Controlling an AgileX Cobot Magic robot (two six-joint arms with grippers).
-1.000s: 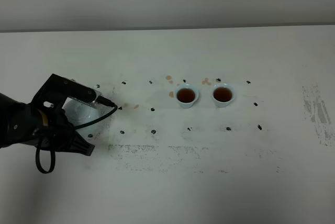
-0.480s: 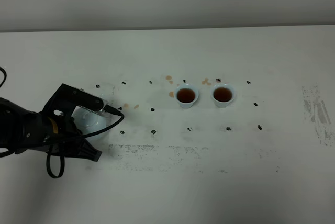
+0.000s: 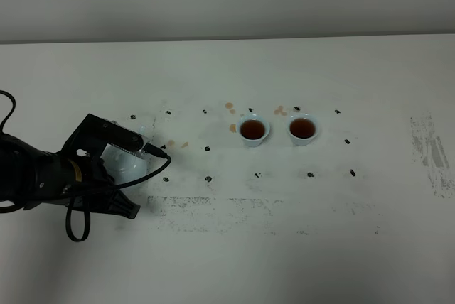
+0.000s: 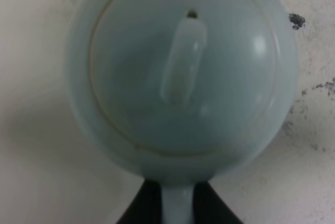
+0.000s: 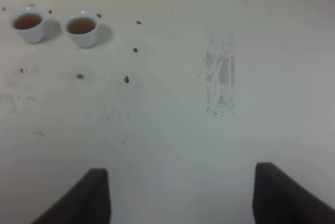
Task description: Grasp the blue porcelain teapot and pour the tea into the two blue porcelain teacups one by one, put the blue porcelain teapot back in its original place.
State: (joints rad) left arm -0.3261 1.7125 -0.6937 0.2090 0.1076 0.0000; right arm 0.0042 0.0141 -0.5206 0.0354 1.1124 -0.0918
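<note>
One low left gripper (image 4: 178, 203) clamps the teapot (image 4: 183, 72) handle.

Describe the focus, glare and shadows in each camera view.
Exterior high: even, soft light, sharp; the teapot is mostly hidden under the left gripper. Left wrist: the teapot fills the frame, soft-focused, with small glare spots on its glaze. Right wrist: slightly hazy; the teacups cast faint shadows on the table.

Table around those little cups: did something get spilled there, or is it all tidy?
Yes. Small brownish tea drops dot the white table beside the two filled teacups, with another drop toward the teapot. They look like pouring drips.
</note>
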